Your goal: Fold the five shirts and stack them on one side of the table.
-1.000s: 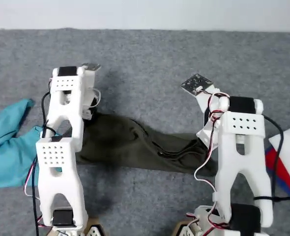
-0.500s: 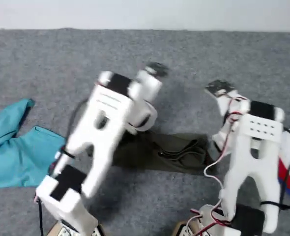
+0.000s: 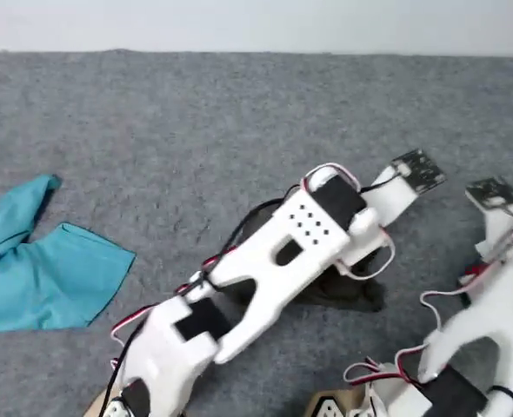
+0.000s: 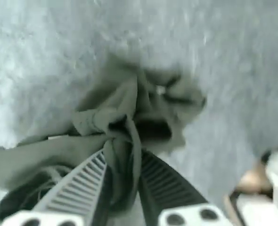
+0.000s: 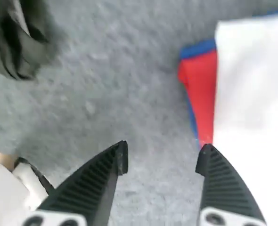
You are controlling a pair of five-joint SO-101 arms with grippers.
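Pinching a wad of the olive shirt (image 4: 143, 108), the left tool (image 4: 122, 155) holds it bunched above the grey table (image 3: 196, 130). Right tool (image 5: 163, 147) is part open, empty. Soft, floppy fabric, so I'd grab hems or shoulders instead.

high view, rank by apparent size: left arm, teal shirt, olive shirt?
1. left arm: largest, though it is nearer the camera, which inflates it.
2. teal shirt.
3. olive shirt: smallest as seen, but mostly hidden under the arm, so its true size is unsure.
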